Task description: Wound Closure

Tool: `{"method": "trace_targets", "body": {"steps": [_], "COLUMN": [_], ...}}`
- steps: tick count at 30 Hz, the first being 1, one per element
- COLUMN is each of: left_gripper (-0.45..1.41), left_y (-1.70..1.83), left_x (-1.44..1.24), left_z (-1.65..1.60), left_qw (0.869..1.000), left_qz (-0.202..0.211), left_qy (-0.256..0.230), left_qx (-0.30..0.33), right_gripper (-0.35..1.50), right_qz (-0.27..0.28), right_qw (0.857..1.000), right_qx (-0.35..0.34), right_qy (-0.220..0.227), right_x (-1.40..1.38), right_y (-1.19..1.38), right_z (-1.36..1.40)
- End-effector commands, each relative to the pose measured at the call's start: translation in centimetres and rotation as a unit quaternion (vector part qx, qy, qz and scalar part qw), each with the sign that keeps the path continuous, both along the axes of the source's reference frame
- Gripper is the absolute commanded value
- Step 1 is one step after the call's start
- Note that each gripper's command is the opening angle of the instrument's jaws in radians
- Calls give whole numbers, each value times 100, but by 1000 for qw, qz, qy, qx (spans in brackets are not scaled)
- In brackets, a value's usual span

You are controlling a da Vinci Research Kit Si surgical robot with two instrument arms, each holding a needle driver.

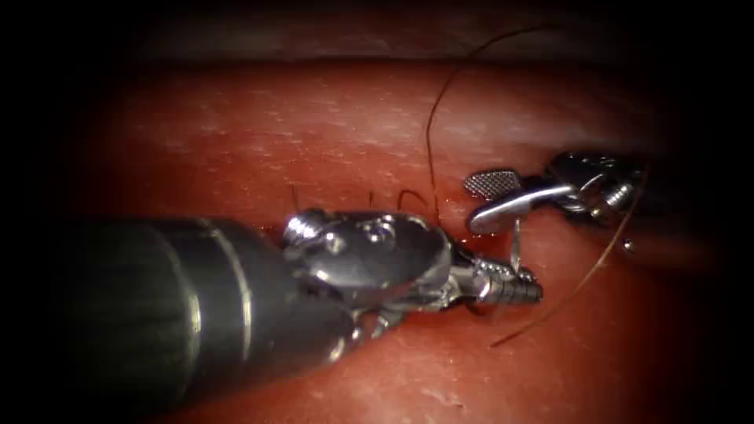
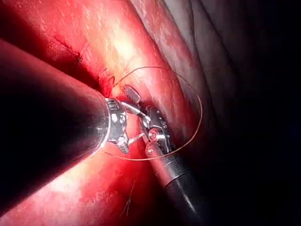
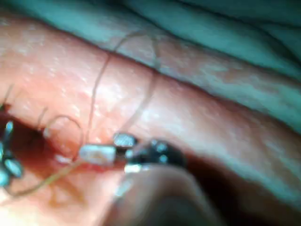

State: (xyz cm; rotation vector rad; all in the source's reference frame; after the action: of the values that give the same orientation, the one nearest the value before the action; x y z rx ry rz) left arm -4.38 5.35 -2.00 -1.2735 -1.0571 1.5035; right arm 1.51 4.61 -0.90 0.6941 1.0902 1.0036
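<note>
The left tool [image 1: 525, 290] comes in from the left over the cut, its jaws shut on the needle [image 1: 516, 245]. The needle is a thin silver sliver rising from those jaws toward the right tool, out of the tissue [image 1: 330, 133]; where along its curve it is held is hidden. The right tool [image 1: 485, 198] stands just above with its jaws open and nothing between them, the ribbed pad [image 1: 492, 184] facing up. In the left wrist view the right tool [image 2: 133, 101] is open beside the left wrist joint [image 2: 115, 127]. In the right wrist view the right tool [image 3: 109, 148] is open.
Thread [image 1: 430, 126] arcs from the far side down to the cut [image 1: 440, 210]; another strand [image 1: 585, 275] trails to the right of it. Short thread ends [image 1: 408, 196] stand along the cut. Red fluid wets the tissue there. The left shaft [image 1: 157, 306] covers the near left.
</note>
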Motion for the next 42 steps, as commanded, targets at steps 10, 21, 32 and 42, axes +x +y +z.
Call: {"method": "trace_targets", "body": {"steps": [10,21,32,42], "left_gripper": [-35,-35,-35,-35], "left_y": [0,2,55,44], "left_x": [31,72,93,99], "left_z": [-13,-46,-107,-108], "left_qw": [993,907,870,870], "left_qz": [78,171,123,130], "left_qy": [-62,-56,-22,-20], "left_qx": [-66,-381,-476,-476], "right_gripper": [142,135,122,108], "right_qz": [0,-10,-41,-18], "right_qw": [1000,1000,996,995], "right_qx": [1,-5,-76,-97], "right_qy": [1,5,13,-27], "right_x": [7,-1,-4,11], "right_y": [2,2,-17,-18], "right_z": [2,-28,-84,-79]}}
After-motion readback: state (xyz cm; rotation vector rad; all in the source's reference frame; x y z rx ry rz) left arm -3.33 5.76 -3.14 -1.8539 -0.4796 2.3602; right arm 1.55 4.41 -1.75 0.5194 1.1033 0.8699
